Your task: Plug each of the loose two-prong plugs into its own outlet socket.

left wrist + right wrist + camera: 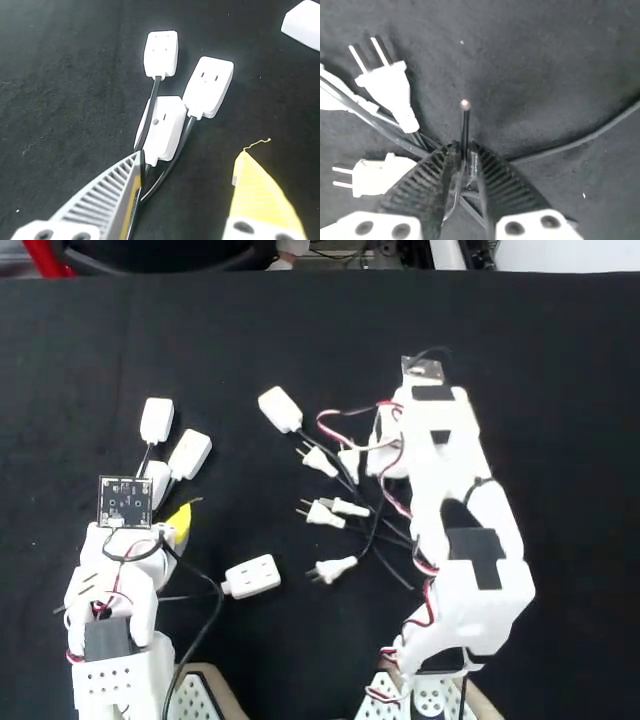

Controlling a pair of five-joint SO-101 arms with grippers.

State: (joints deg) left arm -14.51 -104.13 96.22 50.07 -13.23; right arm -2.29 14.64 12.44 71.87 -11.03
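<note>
Three white outlet sockets lie close together, one farthest out, one beside it and one nearest my left gripper. That gripper is open, its grey finger above the nearest socket's cable and its yellow finger off to the side. In the high view it sits at the socket cluster. My right gripper is shut on a thin black cable whose end sticks up between the fingers. Two white two-prong plugs lie beside it on the cloth.
Two more sockets lie apart, one at the back middle and one near the front. Loose plugs and tangled black cables lie between the arms. The black cloth covers the table.
</note>
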